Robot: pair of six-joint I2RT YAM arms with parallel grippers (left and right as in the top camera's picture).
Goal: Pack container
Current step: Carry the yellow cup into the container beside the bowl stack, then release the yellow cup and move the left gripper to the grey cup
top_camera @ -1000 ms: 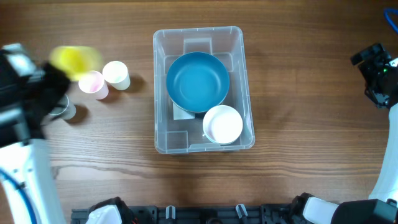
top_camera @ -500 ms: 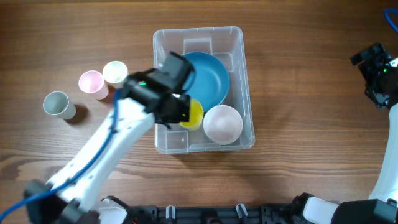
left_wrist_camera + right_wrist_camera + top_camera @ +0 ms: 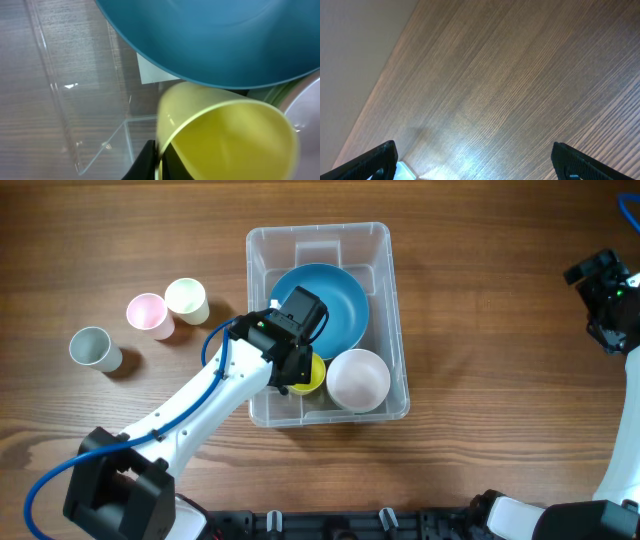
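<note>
Left end effector (image 3: 298,366) grasps glossy yellow cup (image 3: 225,140) in clear container (image 3: 391,290) beside round blue bowl (image 3: 335,300); right end effector (image 3: 475,162) released.

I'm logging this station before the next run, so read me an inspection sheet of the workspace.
Surface: wooden table, no spills seen.
Job's things: container holds blue bowl, white bowl and yellow cup.
Clutter: pink cup, cream cup, grey cup left of the container.
Grippers: left gripper inside the container, shut on the yellow cup; right gripper open over bare wood.
Cables: blue cable along the left arm.
Surroundings: dark rail at the near edge.
</note>
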